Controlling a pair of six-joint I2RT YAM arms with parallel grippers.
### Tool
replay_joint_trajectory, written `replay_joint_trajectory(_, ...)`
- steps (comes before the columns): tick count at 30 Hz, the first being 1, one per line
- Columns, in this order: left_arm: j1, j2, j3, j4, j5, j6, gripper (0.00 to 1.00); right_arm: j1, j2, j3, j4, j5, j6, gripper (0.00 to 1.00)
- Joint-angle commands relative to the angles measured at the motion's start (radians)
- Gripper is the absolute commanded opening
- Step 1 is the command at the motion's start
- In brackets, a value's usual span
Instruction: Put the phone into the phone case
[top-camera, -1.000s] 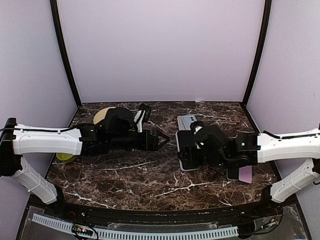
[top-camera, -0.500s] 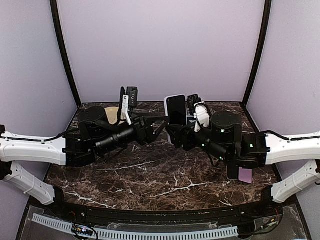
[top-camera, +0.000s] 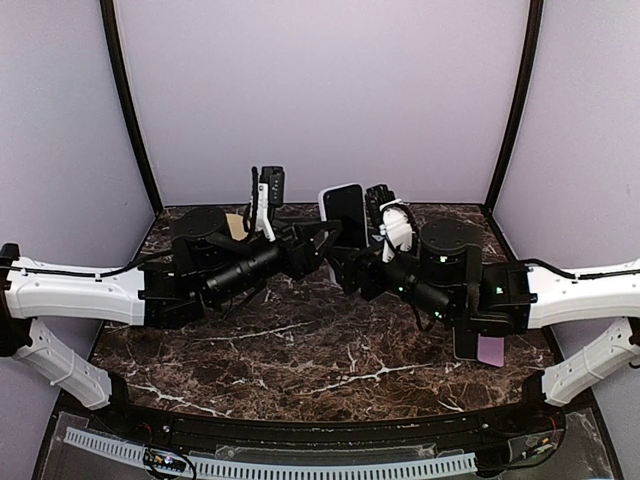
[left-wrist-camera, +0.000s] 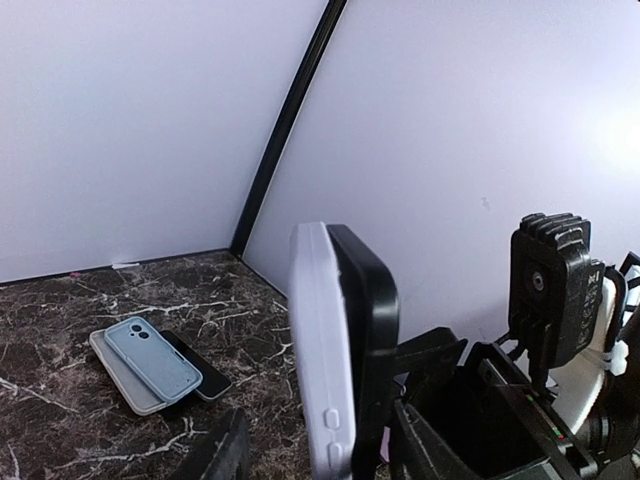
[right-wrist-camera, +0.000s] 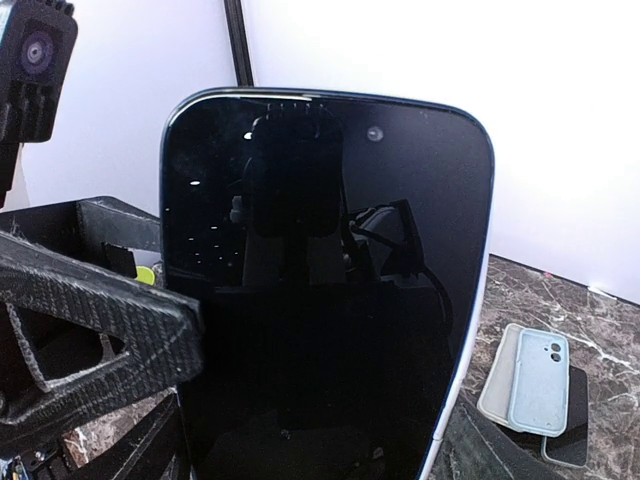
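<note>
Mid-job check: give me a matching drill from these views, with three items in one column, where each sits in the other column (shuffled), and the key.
Items
1. black-fronted phone with a white edge
2. light blue phone case
3. flat pink slab

Places
A. on the marble table, beside a dark slab
B. upright, clear of the table
C. lying flat on a grey case

Pairs: 1-B, 2-C, 3-A
</note>
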Motion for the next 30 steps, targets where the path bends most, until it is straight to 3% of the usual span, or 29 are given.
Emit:
replay_joint_trajectory(1,0.001,0.011,0.047,0.014,0.031,0.010,0.48,0.010,-0.004,0.060,0.092,-0.006,-0.022,0.35)
replay_joint_trajectory(11,0.001,0.027,0.048,0.028,0.136,0.007,0.04,0.010,-0.007,0.058,0.077,-0.010,-0.040,0.34)
replay_joint_trajectory(15,0.001,0.014,0.038,0.032,0.146,0.016,0.00,0.010,-0.025,0.041,0.062,-0.013,-0.042,0.38)
replay_joint_trajectory(18,0.001,-0.012,0.013,0.050,0.161,0.043,0.00,0.008,-0.057,0.012,0.054,-0.021,-0.045,0.49)
replay_joint_trajectory(20,0.001,-0.031,-0.001,0.063,0.170,0.066,0.00,0.002,-0.079,-0.002,0.042,-0.067,-0.059,0.72)
replay_joint_trajectory(22,0.001,-0.054,-0.012,0.067,0.186,0.101,0.00,-0.012,-0.103,0.004,-0.027,-0.175,-0.082,0.96)
replay_joint_trajectory(26,0.001,-0.118,-0.041,0.070,0.297,0.201,0.00,-0.107,-0.171,0.056,-0.235,-0.523,-0.160,0.98)
replay_joint_trajectory(30,0.001,-0.177,-0.068,0.073,0.461,0.269,0.00,-0.174,-0.232,0.083,-0.325,-0.838,-0.247,0.99)
